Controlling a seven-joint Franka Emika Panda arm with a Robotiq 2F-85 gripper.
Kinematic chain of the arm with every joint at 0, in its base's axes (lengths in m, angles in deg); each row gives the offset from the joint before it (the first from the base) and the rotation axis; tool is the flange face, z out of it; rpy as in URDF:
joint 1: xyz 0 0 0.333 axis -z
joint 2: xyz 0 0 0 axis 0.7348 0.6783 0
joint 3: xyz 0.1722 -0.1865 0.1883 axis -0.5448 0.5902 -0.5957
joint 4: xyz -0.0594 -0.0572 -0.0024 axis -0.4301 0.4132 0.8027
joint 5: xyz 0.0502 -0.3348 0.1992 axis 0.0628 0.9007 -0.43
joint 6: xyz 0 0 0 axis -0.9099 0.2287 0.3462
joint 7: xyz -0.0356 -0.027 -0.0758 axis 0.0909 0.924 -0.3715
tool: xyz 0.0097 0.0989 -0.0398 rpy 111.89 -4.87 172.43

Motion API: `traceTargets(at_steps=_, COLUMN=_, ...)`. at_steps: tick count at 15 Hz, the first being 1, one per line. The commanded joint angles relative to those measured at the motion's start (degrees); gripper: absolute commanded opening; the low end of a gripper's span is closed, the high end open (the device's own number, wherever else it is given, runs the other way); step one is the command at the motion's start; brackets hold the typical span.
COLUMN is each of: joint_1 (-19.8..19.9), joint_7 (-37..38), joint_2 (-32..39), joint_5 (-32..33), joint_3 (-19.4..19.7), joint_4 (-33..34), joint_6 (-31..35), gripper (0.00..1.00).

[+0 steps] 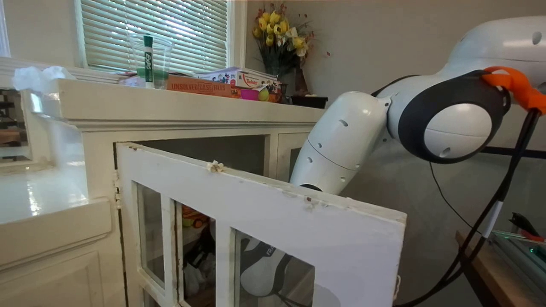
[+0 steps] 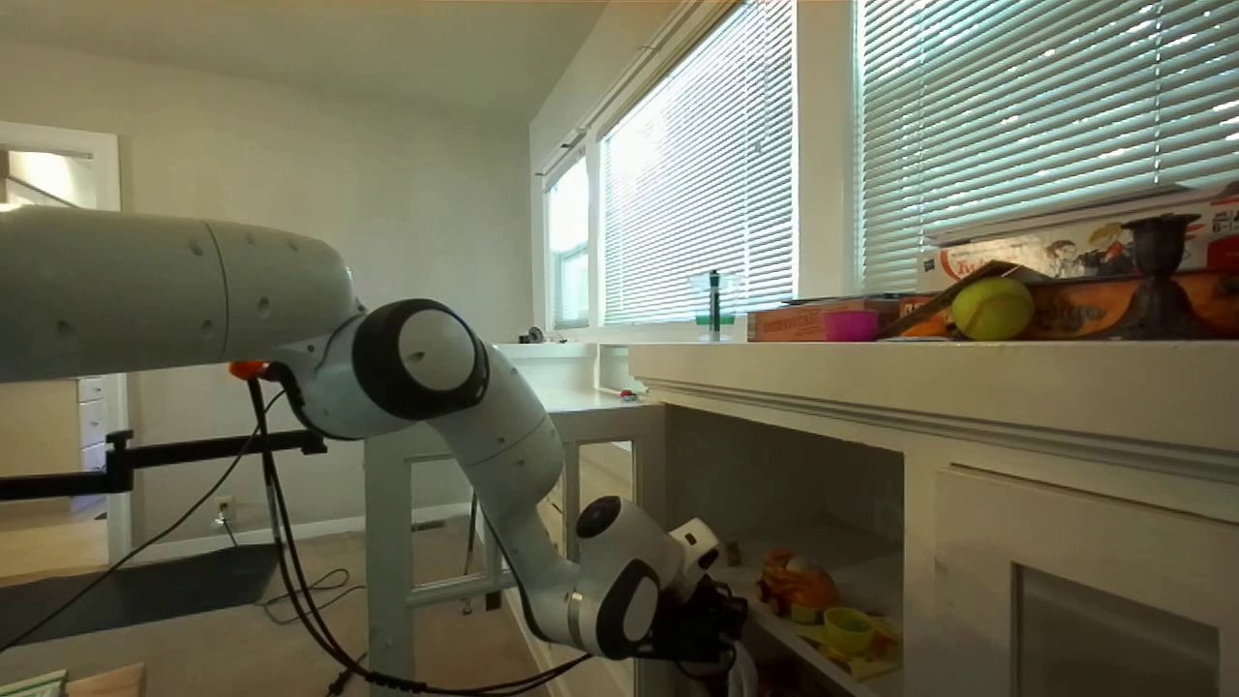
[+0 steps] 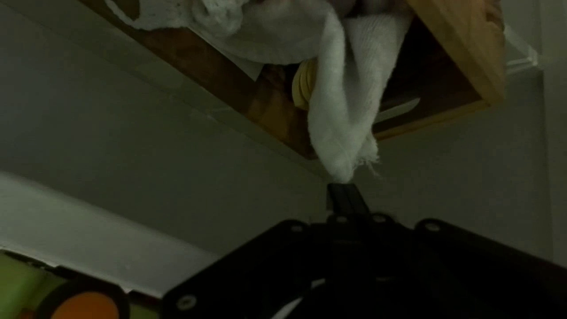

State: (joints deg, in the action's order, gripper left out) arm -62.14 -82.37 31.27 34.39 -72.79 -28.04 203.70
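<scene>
Pinching just tip of white cloth (image 3: 339,115) between fully closed fingers (image 3: 340,199), leading back into far wooden box (image 3: 465,53) inside cabinet (image 2: 921,581). Could slip loose because of shallow pinch; could pull yellowish discs (image 3: 303,86) along if snagged in folds.

A cloth (image 3: 336,119) lay partly in a box (image 3: 474,53); the shelf (image 2: 866,573) carried toys (image 2: 800,583), the counter (image 1: 183,101) a cup (image 1: 162,74), game (image 1: 199,86) and ball (image 2: 992,309).
</scene>
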Motion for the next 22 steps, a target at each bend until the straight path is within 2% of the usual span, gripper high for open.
traceTargets(at_steps=1, joint_1=-2.1, joint_7=0.8, joint_2=-0.9, joint_5=-3.0, joint_3=1.3, joint_4=-1.4, joint_6=1.0, gripper=0.0)
traceTargets(at_steps=4, joint_1=0.6, joint_7=2.0, joint_2=0.2, joint_5=-0.2, joint_3=-2.7, joint_4=0.3, joint_6=0.1, gripper=0.0)
traceTargets(at_steps=7, joint_1=1.4, joint_7=2.1, joint_2=-0.2, joint_5=-1.0, joint_3=-5.9, joint_4=-2.0, joint_6=1.6, gripper=0.0)
traceTargets(at_steps=13, joint_1=-1.1, joint_7=2.5, joint_2=-2.2, joint_5=-4.1, joint_3=-6.4, joint_4=-9.9, joint_6=8.4, gripper=0.0)
traceTargets(at_steps=18, joint_1=-3.6, joint_7=2.3, joint_2=-4.8, joint_5=-7.6, joint_3=-6.7, joint_4=-19.0, joint_6=17.7, gripper=0.0)
traceTargets(at_steps=22, joint_1=-2.7, joint_7=1.2, joint_2=-6.2, joint_5=-9.7, joint_3=-9.2, joint_4=-23.6, joint_6=24.7, gripper=0.0)
